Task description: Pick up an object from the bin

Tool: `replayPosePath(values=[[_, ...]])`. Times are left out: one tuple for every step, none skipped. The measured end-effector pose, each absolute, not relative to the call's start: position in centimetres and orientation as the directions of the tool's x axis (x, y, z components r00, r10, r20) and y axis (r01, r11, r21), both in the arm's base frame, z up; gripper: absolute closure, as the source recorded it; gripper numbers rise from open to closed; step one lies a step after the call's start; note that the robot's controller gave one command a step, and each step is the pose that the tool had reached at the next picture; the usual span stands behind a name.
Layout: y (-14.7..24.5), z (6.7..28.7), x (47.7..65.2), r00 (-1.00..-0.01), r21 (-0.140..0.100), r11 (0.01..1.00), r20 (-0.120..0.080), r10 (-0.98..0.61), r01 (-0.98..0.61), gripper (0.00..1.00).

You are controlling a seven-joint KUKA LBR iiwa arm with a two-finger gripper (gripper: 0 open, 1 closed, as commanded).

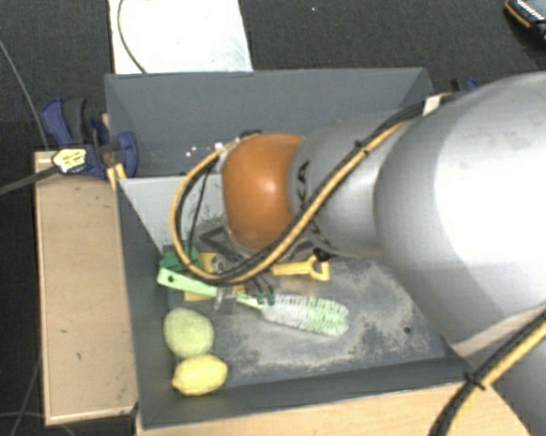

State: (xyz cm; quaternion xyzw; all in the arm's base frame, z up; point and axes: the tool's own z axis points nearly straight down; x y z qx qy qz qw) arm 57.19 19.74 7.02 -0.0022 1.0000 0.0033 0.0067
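My gripper [214, 252] reaches down at the bin's left middle, mostly hidden under the arm's orange cover. Directly below and to its left lies a green plastic piece. A yellow plastic piece [303, 270] sticks out from under the arm just to the right. A clear brush with green bristles [304, 313] lies on the bin floor in front of the gripper, and its flat light-green handle points up towards the gripper.
A pale green round fruit [188, 332] and a yellow lemon [200, 375] sit in the bin's front left corner. The arm covers the bin's right and back. Bare floor shows at the front middle and right.
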Motion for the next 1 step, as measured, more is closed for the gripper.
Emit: replayPosePath(values=[[19.6, 20.23, 56.16, -1.0, 0.008, 1.0, -0.016, -0.004, -0.005, 1.0]])
